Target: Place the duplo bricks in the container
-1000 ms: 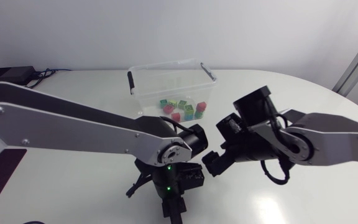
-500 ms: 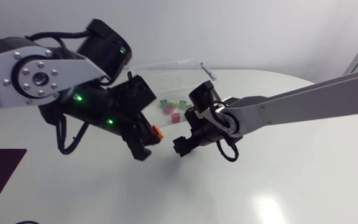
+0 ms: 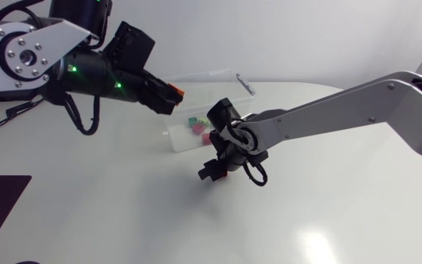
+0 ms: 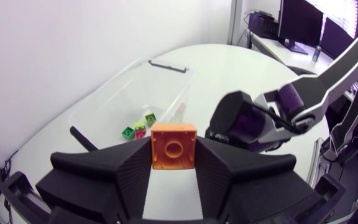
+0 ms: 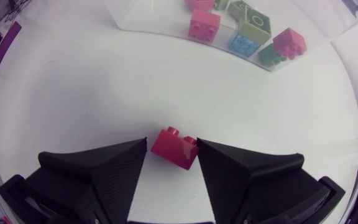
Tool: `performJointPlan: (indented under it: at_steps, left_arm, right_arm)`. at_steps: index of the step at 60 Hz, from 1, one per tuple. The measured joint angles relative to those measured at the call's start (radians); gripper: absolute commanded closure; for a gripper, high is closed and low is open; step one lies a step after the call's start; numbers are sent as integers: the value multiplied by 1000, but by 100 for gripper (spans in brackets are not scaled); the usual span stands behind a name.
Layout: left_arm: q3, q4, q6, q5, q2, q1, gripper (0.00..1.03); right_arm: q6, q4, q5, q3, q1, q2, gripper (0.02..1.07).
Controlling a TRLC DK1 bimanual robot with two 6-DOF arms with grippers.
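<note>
From overhead, the left arm (image 3: 42, 51) comes in from ten o'clock. The left claw (image 3: 168, 95) is raised and clamped on an orange brick (image 3: 176, 92), just at nine o'clock of the clear container (image 3: 234, 74). The container stands toward twelve o'clock on the white worktop (image 3: 123, 205), with a few small bricks (image 3: 196, 125) on its floor. The right arm (image 3: 343, 110) comes in from three o'clock and reaches past the middle. The right claw (image 3: 211, 172) is down at the worktop, at about six o'clock of the container.

From the left wrist, the left claw (image 4: 173, 155) grips the orange brick (image 4: 173, 146) from both sides, hollow underside facing the camera. Ahead of it, toward eleven o'clock, the container (image 4: 104, 102) holds coloured bricks (image 4: 138, 129). The right arm's dark wrist (image 4: 247, 121) hangs at about one o'clock of the claw.

From the right wrist, the right claw (image 5: 171, 149) stands narrowly apart around a red brick (image 5: 174, 148) that lies on the worktop (image 5: 73, 93). One finger is at the brick's side, while a sliver of worktop shows between the brick and the other finger. Ahead, at twelve to one o'clock, the container's wall (image 5: 142, 25) shows, with pink (image 5: 204, 25), olive (image 5: 253, 22), blue (image 5: 243, 42), dark green (image 5: 269, 55) and magenta (image 5: 289, 42) bricks behind it.
</note>
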Motion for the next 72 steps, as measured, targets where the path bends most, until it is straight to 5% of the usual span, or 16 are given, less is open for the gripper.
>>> performJointPlan:
  at_steps: [27, 31, 40, 44, 57, 72]
  left_arm:
    - [207, 160, -151, 0, 273, 97, 85]
    - [232, 163, -162, 0, 326, 98, 72]
    - [267, 163, -168, -14, 433, 98, 18]
    - [270, 162, -169, -31, 461, 98, 4]
    - [269, 131, -172, -57, 427, 98, 4]
    - [193, 3, -168, -84, 132, 100, 4]
  right_arm:
    - [0, -85, 19, -96, -20, -197, 78]
    - [-1, -108, 22, -94, -34, -274, 78]
    - [-5, -176, 23, -44, -80, -385, 78]
    - [-8, -196, 24, 1, -96, -397, 78]
    - [-8, -219, 22, 175, -112, -380, 78]
    - [-16, -220, 21, 433, -123, -225, 78]
